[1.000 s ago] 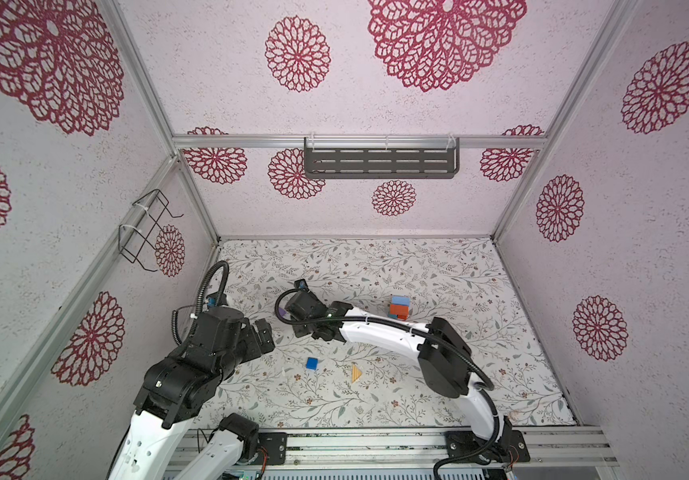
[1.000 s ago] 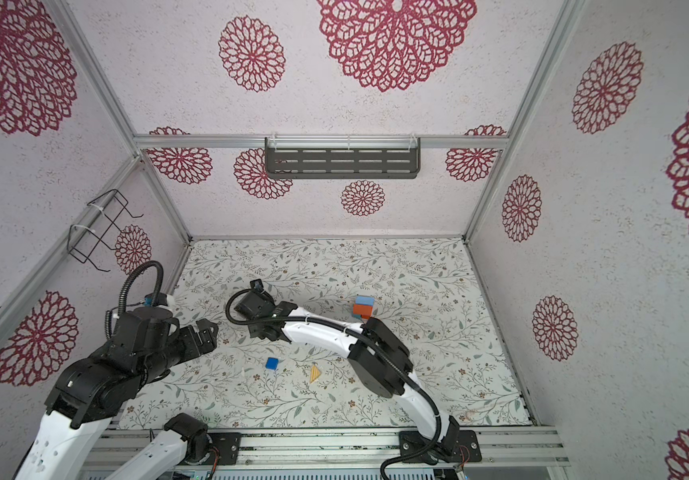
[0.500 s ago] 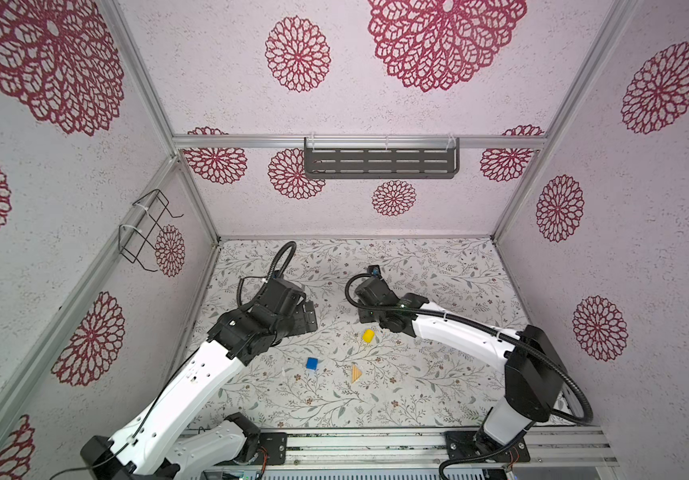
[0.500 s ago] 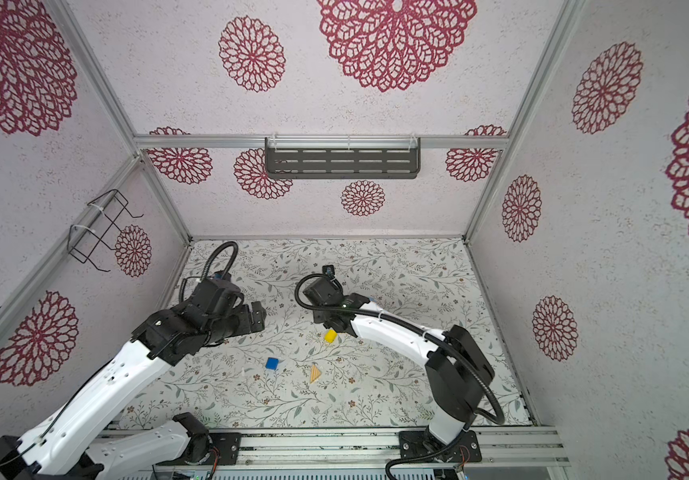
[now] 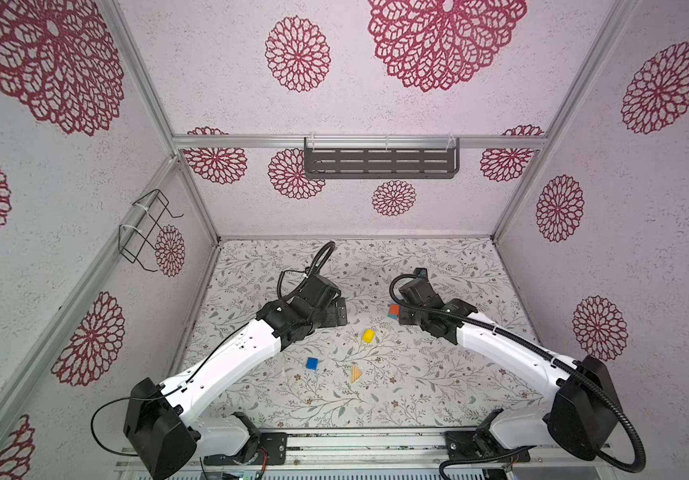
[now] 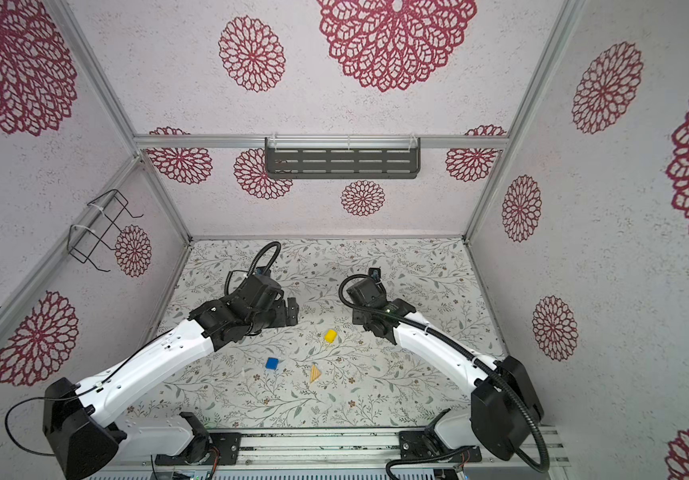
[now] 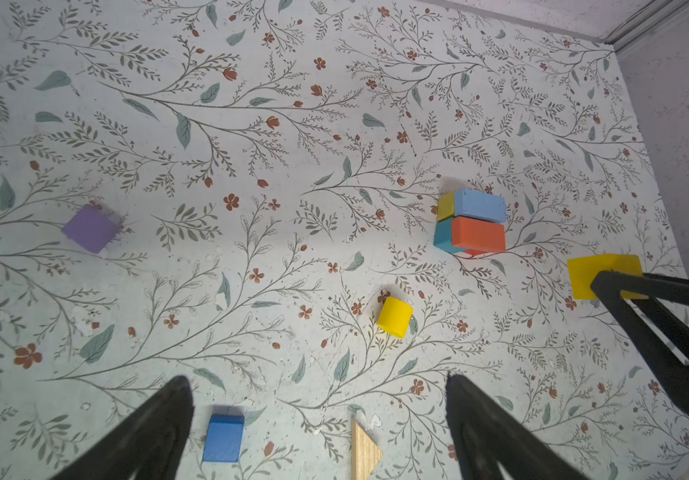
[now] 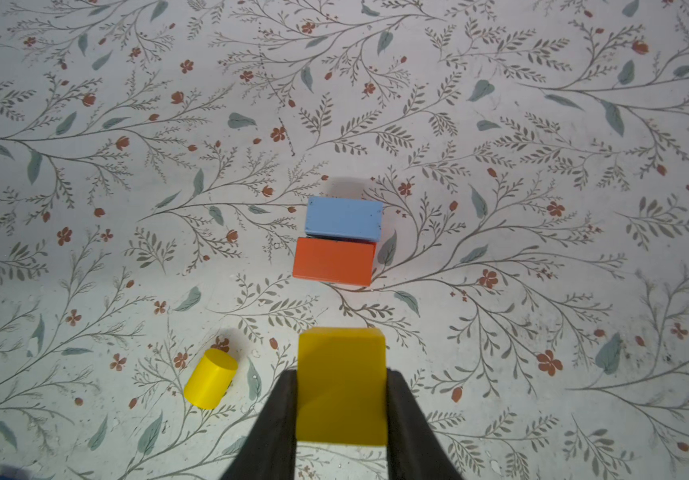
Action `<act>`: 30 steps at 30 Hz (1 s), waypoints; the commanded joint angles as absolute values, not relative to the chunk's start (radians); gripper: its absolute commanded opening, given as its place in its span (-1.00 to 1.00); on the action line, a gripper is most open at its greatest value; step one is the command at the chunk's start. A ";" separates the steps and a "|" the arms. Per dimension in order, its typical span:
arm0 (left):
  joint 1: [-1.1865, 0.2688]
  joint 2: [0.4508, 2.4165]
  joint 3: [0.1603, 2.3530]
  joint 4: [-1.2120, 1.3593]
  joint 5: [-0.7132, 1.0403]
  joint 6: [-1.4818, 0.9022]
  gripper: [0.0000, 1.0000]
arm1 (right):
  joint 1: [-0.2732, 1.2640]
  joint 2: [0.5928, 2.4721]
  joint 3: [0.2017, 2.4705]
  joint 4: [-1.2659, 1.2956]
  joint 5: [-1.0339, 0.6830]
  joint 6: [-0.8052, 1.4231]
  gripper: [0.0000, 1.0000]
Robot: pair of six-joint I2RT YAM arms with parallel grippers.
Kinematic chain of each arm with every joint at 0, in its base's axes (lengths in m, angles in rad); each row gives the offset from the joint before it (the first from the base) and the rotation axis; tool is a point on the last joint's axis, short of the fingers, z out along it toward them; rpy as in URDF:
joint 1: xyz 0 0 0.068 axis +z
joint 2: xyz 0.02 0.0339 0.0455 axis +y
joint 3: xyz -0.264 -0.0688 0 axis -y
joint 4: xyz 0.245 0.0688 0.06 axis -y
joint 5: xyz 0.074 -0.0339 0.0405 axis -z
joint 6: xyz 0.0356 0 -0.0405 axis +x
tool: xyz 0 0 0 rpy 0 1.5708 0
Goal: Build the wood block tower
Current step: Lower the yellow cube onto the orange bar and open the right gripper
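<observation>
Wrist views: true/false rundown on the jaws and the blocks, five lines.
1. Jaws of the right gripper are shut on a yellow block. True.
2. Jaws of the left gripper hold the blue cube. False: they stand open and empty; the cube lies on the table.
3. The tower is topped by a light blue brick beside an orange brick. True.
4. The yellow cylinder stands on the tower. False: it lies on its side on the table, apart from the tower.
5. The purple block touches the tower. False: it lies alone, well apart.
</observation>
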State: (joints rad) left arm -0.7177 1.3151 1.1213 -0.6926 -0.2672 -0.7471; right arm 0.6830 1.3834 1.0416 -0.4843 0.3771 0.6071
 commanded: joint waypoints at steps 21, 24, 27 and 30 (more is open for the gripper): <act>-0.694 1.302 0.953 -0.584 -0.269 -0.749 0.95 | 0.597 1.623 1.217 -0.453 0.310 0.584 -0.39; -0.684 1.297 0.939 -0.584 -0.265 -0.747 0.95 | 0.593 1.658 1.243 -0.453 0.304 0.579 -0.39; -0.673 1.286 0.926 -0.583 -0.261 -0.744 0.95 | 0.587 1.688 1.260 -0.448 0.295 0.577 -0.39; -0.662 1.279 0.912 -0.582 -0.255 -0.741 0.95 | 0.583 1.716 1.281 -0.449 0.290 0.572 -0.39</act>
State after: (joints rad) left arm -0.6750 1.3064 0.9260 -0.6022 -0.2600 -0.7441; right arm 0.5934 1.7077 1.2442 -0.4469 0.2935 0.5922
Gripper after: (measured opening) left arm 0.974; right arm 0.328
